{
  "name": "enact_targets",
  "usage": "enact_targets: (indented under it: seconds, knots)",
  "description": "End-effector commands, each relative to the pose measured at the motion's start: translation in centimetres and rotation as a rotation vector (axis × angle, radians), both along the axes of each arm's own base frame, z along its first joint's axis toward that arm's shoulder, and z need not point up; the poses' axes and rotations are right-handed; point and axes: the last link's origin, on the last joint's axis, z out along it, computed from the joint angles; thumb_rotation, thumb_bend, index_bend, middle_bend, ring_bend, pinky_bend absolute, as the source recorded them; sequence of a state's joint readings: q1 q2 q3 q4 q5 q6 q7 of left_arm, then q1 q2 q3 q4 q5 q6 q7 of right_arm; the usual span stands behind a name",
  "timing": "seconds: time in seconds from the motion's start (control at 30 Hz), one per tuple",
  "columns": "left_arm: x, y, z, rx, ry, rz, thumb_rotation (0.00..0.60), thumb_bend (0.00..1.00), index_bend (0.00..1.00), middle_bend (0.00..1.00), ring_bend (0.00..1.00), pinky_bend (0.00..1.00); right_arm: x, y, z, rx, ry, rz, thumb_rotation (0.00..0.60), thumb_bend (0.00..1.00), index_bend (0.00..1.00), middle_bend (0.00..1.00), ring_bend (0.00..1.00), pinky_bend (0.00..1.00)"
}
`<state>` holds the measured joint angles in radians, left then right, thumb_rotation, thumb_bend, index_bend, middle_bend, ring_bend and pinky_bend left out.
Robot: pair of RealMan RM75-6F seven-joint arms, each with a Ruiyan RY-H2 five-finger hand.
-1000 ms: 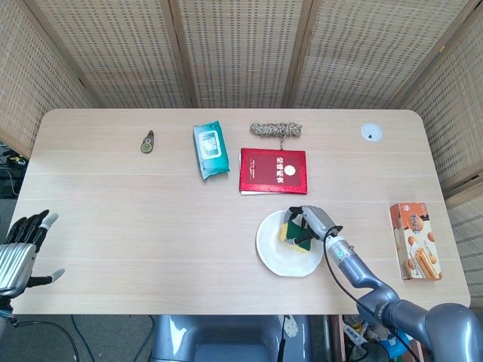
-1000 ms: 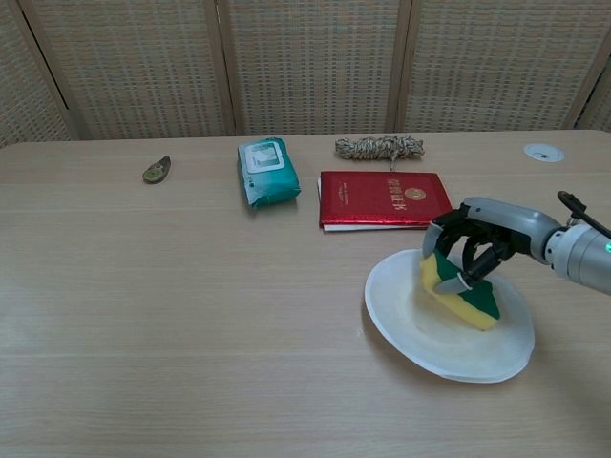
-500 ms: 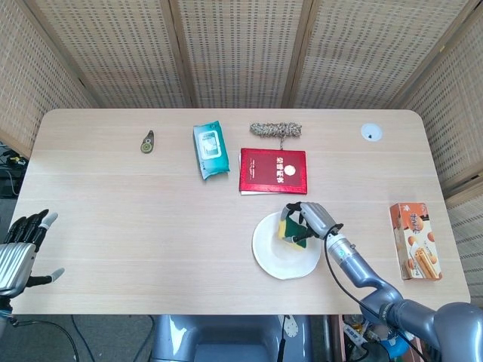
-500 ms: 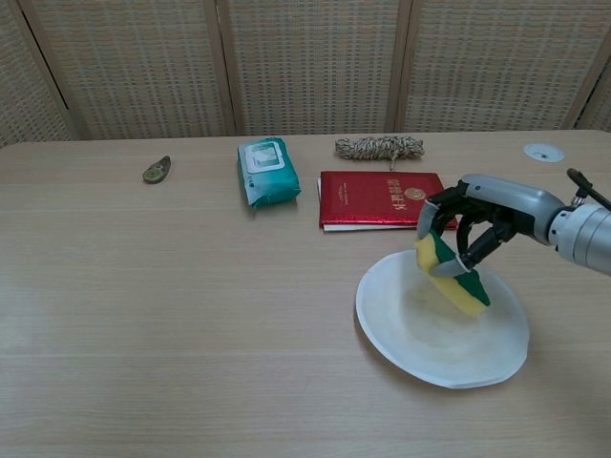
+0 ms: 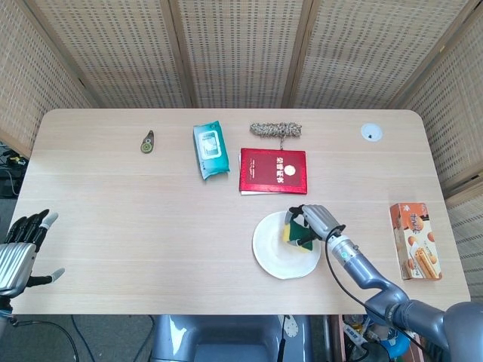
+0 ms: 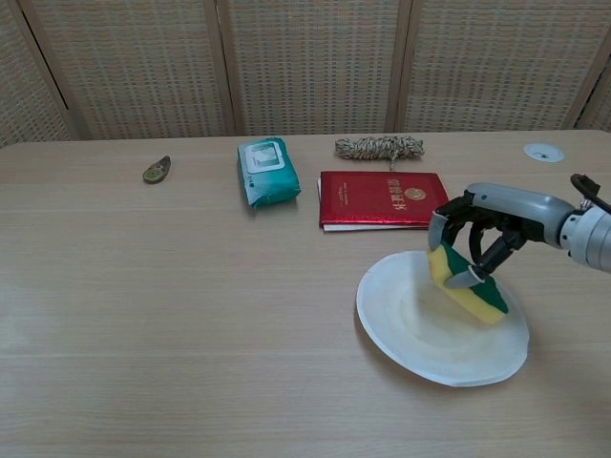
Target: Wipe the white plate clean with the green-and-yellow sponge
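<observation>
A white plate (image 6: 420, 329) (image 5: 275, 249) lies on the table to the right of centre, just in front of a red booklet. My right hand (image 6: 487, 243) (image 5: 313, 222) grips the green-and-yellow sponge (image 6: 468, 284) (image 5: 296, 232), tilted, over the plate's right half, its yellow lower edge close to the plate surface. My left hand (image 5: 21, 253) hangs open off the table's left front edge, holding nothing; it shows only in the head view.
A red booklet (image 6: 382, 198), a teal wipes pack (image 6: 266, 170), a coil of rope (image 6: 379, 147) and a small oval object (image 6: 157, 169) lie behind. A snack box (image 5: 416, 240) sits near the right edge. A white disc (image 6: 543, 152) is at back right.
My right hand has shifted the sponge slightly over the plate, first to the left and up, then back right. The plate slid slightly left. The left hand stayed still.
</observation>
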<state>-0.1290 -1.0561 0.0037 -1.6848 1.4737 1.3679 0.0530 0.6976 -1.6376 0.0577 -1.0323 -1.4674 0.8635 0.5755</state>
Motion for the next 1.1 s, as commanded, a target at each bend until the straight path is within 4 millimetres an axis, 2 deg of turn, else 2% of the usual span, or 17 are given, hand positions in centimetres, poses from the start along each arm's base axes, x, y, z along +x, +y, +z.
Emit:
enact_targets:
  seconds: [0.03, 0.43, 0.8, 0.97, 1.07, 1.1]
  knots:
    - [-0.1, 0.0, 0.0, 0.000, 0.002, 0.002, 0.600, 0.00, 0.00, 0.00, 0.00, 0.00, -0.6, -0.2, -0.5, 0.008, 0.012, -0.028, 0.600, 0.28, 0.49, 0.56, 0.36, 0.52]
    - [0.0, -0.1, 0.0, 0.000, 0.002, 0.001, 0.600, 0.00, 0.00, 0.00, 0.00, 0.00, -1.4, -0.1, -1.5, 0.032, 0.012, -0.050, 0.600, 0.28, 0.49, 0.56, 0.36, 0.52]
    - [0.1, -0.1, 0.1, 0.000, -0.004, -0.003, 0.600, 0.00, 0.00, 0.00, 0.00, 0.00, -1.1, 0.1, -1.9, 0.016, 0.022, -0.024, 0.600, 0.28, 0.50, 0.57, 0.36, 0.52]
    - [0.0, -0.1, 0.2, 0.004, -0.008, -0.004, 0.600, 0.00, 0.00, 0.00, 0.00, 0.00, -0.3, 0.0, -1.3, -0.009, 0.004, 0.004, 0.600, 0.28, 0.50, 0.57, 0.36, 0.52]
    - [0.0, -0.1, 0.3, 0.004, -0.009, -0.003, 0.600, 0.00, 0.00, 0.00, 0.00, 0.00, 1.1, -0.4, 0.2, -0.061, -0.030, 0.060, 0.600, 0.28, 0.50, 0.57, 0.36, 0.52]
    - [0.0, -0.1, 0.3, 0.003, -0.008, -0.004, 0.600, 0.00, 0.00, 0.00, 0.00, 0.00, 2.0, -0.9, 1.2, -0.099, -0.054, 0.094, 0.600, 0.28, 0.50, 0.57, 0.36, 0.52]
